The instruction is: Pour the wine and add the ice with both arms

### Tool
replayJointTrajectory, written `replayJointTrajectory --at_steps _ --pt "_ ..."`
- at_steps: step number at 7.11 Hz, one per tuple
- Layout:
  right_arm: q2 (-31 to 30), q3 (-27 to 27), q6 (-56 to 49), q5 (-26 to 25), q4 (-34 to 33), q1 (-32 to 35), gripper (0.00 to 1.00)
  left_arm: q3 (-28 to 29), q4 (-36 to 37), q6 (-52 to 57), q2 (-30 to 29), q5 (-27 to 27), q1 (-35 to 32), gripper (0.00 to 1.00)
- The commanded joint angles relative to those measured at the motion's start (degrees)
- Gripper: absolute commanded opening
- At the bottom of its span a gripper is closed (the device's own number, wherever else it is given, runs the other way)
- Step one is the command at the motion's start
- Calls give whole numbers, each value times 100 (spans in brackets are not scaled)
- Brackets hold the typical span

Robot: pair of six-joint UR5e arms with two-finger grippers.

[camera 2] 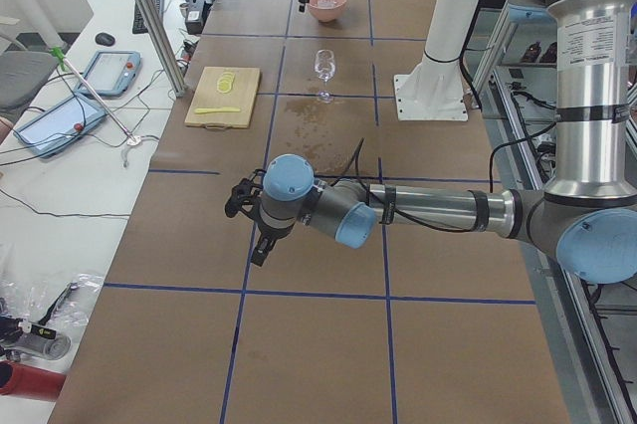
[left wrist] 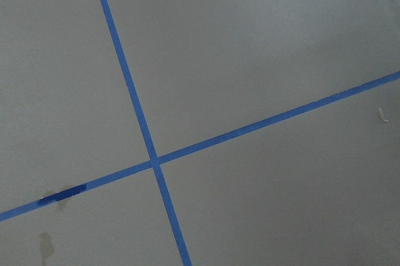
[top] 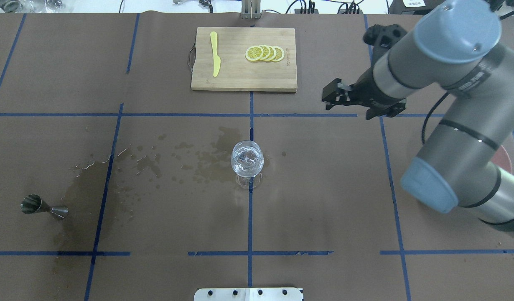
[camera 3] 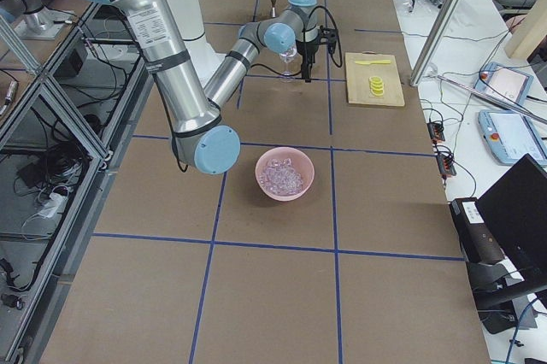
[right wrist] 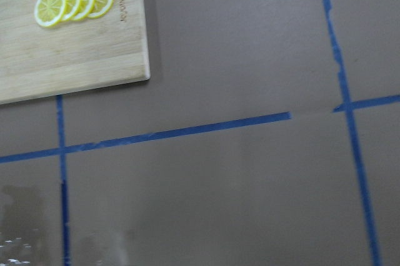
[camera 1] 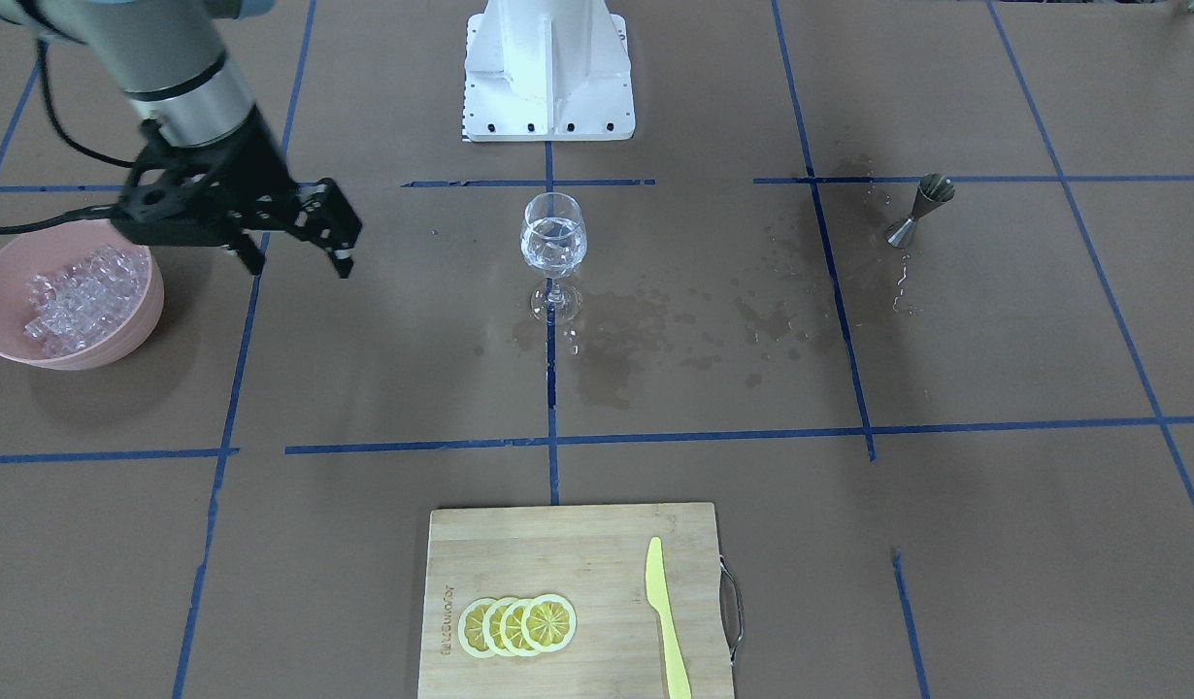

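**Two grippers, both away from the filled glass**

At table centre, upright clear stemmed wine glass (camera 1: 553,257), clear colourless wine (camera 1: 552,245) inside. Off to one side, round pink plastic bowl (camera 1: 136,330) heaped with small translucent ice cubes (camera 1: 73,296). Raised between bowl and glass, black two-finger right gripper (camera 1: 302,264), jaws spread wide, holding nothing. Black left gripper (camera 2: 259,245) over brown paper (camera 1: 849,544), well apart from the glass, jaws spread wide. Steel hourglass jigger (camera 1: 919,209) standing upright beside dark wet stains (camera 1: 616,340).

The counter (camera 1: 946,582) was brown, gridded with blue tape (camera 1: 713,436). The bowl (camera 1: 112,345) was pink, the ice (camera 1: 73,296) clear-whitish, lemon slices (camera 1: 517,624) and knife (camera 1: 665,621) yellow.
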Motion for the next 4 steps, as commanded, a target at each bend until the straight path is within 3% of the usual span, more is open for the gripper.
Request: replayJointTrajectory --at_steps 1,3,4 --pt "-1254 -183 -2744 702 -6 1418 100 -1 10 11 -62 12 9 100" --pt "-1776 -874 -5050 1092 -24 2572 100 8 54 38 -80 169 -17 100" --pt "-1786 -1366 -5618 1179 -6 2986 100 51 63 64 -62 170 -26 100"
